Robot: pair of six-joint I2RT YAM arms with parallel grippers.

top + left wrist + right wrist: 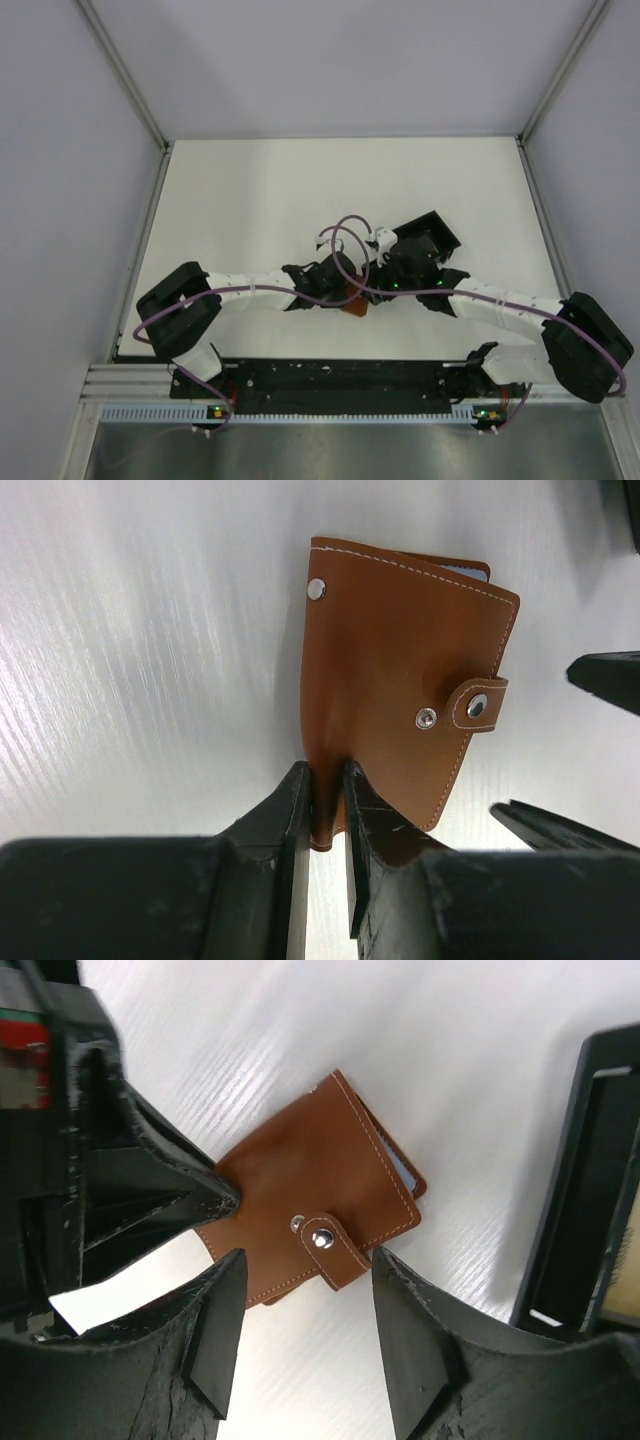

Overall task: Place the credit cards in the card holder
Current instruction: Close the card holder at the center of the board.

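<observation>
The brown leather card holder [400, 670] lies folded shut on the white table, its tab [478, 705] laid over the cover. A thin blue card edge [470, 570] peeks out at its far side; it also shows in the right wrist view [400, 1165]. My left gripper [326, 780] is shut on the holder's near edge. My right gripper [305, 1305] is open, its jaws either side of the tab [335, 1250], just above the holder [310, 1190]. In the top view the holder [356, 305] shows only as a brown patch between both grippers. A loose pale card is in view in the black box.
A black open-frame slotted box [430, 236] stands just behind the right gripper; its frame [585, 1200] fills the right of the right wrist view. White walls enclose the table [250, 200] on three sides.
</observation>
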